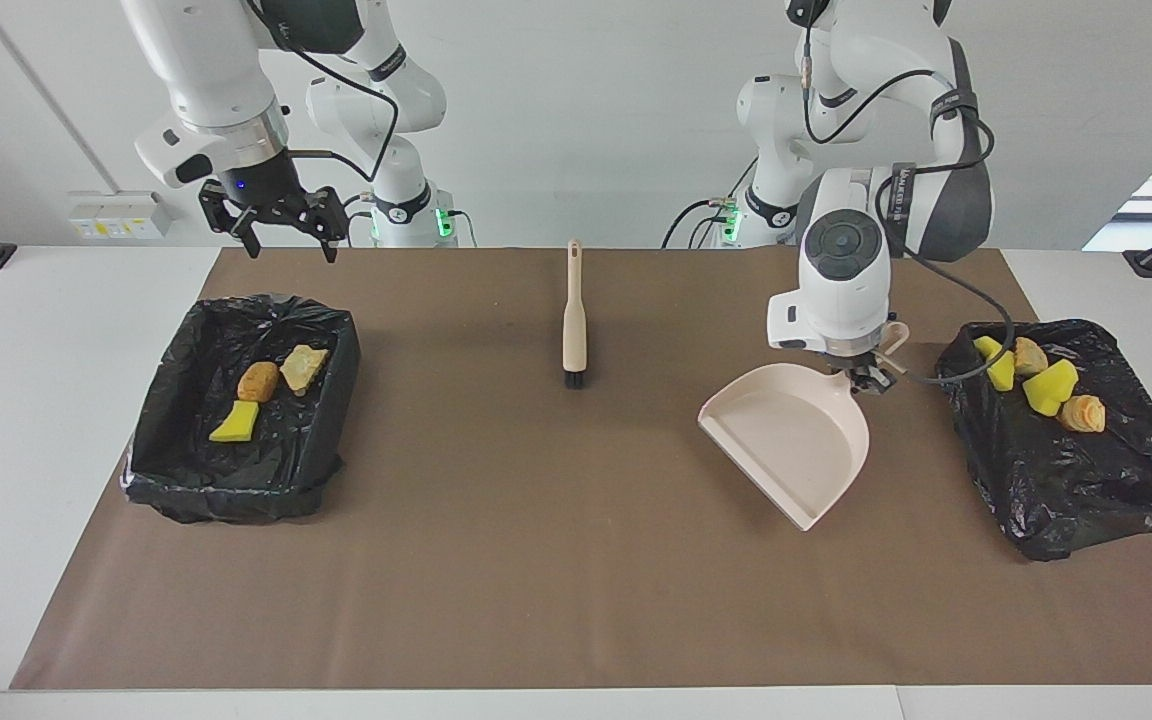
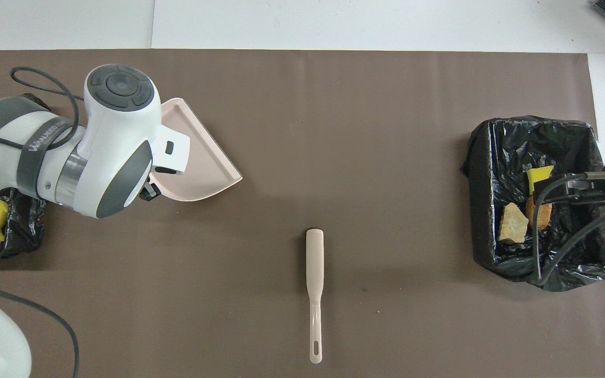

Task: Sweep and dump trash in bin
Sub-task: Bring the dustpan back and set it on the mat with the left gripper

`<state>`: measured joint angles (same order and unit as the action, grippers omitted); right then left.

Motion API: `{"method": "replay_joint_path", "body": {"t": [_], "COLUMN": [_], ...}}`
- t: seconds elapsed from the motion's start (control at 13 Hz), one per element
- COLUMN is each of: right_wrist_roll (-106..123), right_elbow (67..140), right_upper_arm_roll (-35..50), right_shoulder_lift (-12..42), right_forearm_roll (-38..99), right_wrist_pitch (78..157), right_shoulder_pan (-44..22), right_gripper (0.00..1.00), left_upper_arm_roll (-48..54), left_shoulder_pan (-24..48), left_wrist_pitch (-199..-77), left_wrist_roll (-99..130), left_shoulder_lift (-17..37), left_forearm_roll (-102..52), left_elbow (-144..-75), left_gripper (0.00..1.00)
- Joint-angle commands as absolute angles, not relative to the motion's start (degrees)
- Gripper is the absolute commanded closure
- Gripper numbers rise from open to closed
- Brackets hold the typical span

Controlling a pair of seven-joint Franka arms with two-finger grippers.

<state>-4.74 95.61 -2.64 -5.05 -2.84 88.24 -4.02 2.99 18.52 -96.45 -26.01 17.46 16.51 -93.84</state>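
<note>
Here, the left gripper (image 1: 868, 377) is clamped on the beige plastic dustpan (image 1: 786, 440) over the brown mat (image 1: 576, 560); the right gripper (image 1: 274, 228), fingers apart, hangs raised near one black-lined bin (image 1: 151, 420). The yellow and tan trash scraps (image 1: 1046, 385) lie in both bins.

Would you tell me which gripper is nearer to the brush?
Left. The left gripper, holding the dustpan, is nearer to the brush; the right gripper is up by the bin.

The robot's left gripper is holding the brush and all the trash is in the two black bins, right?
Not quite. The left gripper holds the dustpan, not the brush; the brush lies alone in the middle of the mat, as the facing view shows. The rest is right: all the trash sits in the two black bins.
</note>
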Motion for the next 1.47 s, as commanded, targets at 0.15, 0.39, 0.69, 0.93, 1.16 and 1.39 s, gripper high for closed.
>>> {"method": "replay_joint_path", "body": {"t": [0.15, 0.39, 0.69, 0.93, 1.16, 1.39], "right_wrist_roll": [-3.2, -0.8, -0.4, -0.3, -0.6, -0.7], "right_elbow": [94.7, 94.1, 93.3, 93.3, 93.5, 93.4], "right_upper_arm_roll": [-3.4, -2.8, -2.6, -1.5, -2.1, -2.7], "right_shoulder_lift": [-4.5, -5.1, -6.2, -6.3, -7.6, -7.7], "right_forearm_roll": [-0.2, -0.3, -0.4, -1.1, -0.1, -0.5], "right_wrist_pitch": [88.0, 86.8, 84.4, 85.1, 84.7, 84.8], "right_shoulder_pan": [-2.4, -2.7, -3.0, -3.1, -2.4, -1.9], "right_gripper": [0.0, 0.0, 0.0, 0.0, 0.0, 0.0], "left_upper_arm_roll": [1.8, 1.8, 1.9, 3.9, 3.9, 3.9], "left_shoulder_pan": [26.5, 30.6, 31.6, 31.7, 32.0, 32.0], "left_wrist_pitch": [-95.9, -96.2, -104.7, -107.0, -110.0, -110.1], "left_wrist_roll": [1.0, 19.4, 30.7, 31.9, 31.9, 31.5], "left_shoulder_lift": [28.6, 39.9, 44.5, 44.4, 44.3, 43.7], "left_forearm_roll": [6.1, 3.1, -3.3, -3.8, -7.0, -7.2], "left_elbow": [-79.0, -64.7, -61.1, -61.2, -62.9, -64.3], "left_gripper": [1.0, 1.0, 1.0, 1.0, 1.0, 1.0]}}
